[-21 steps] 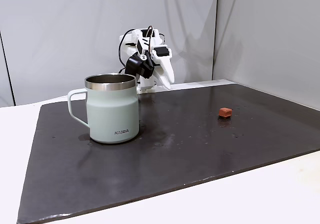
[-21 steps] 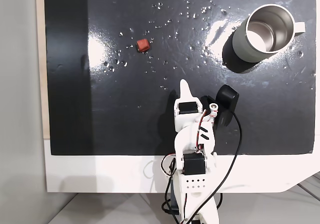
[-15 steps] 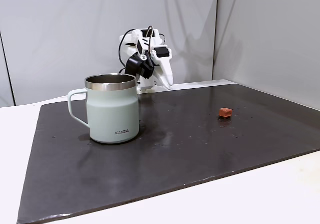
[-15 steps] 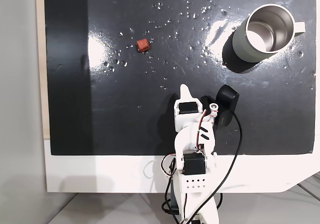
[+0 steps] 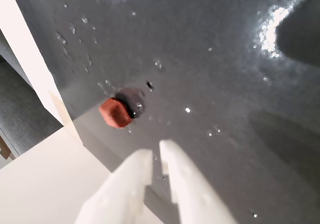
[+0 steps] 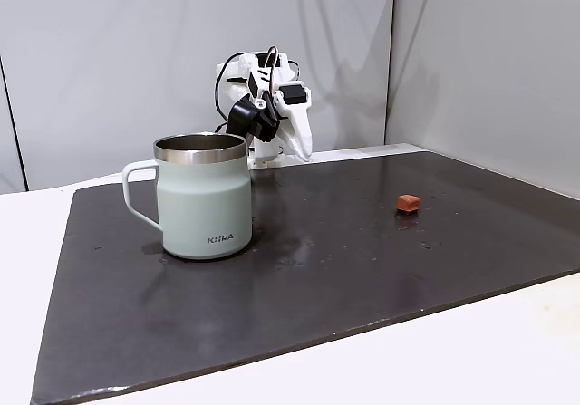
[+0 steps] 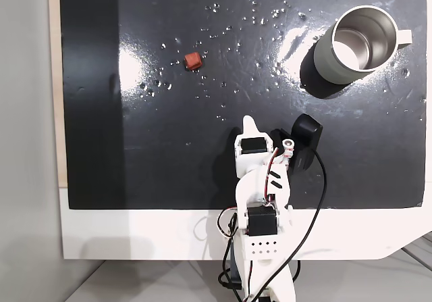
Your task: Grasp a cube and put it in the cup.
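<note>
Reach step: the hand (seemingly nearly closed, holding nothing) must open, then descend onto the cube, well apart from the cup.

The cube — a tiny reddish-brown block — lies flat on the dark, glossy table, well apart from the cup. The cup, a pale mint-green mug with a steel rim and side handle, stands upright, dark lettering low on its front.
</note>
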### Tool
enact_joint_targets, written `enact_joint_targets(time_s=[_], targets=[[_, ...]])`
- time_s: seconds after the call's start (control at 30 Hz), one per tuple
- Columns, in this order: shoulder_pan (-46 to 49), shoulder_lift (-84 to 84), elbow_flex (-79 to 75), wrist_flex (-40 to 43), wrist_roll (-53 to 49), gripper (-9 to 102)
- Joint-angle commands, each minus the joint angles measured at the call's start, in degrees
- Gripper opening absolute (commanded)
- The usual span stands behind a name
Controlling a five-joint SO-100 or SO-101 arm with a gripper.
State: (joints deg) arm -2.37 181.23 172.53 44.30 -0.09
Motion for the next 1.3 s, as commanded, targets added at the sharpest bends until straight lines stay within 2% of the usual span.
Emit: enact_joint_targets(time_s=[0.0,0.27,0.47,0.67,1.0,1.27], targets=[[-0.88,0.79,-0.44,-2.2,-1.23,0],[-2.2,-3.6,-10.46,-0.09,-2.29,0],[-2.64,-25.93,-30.32,-0.97,-0.79,0],[-2.9,-46.23,-50.19,2.29,2.37,0],[-3.52,-71.98,-72.6,8.79,9.23,0],[-8.61,-88.24,-89.47,15.91,10.28,0]])
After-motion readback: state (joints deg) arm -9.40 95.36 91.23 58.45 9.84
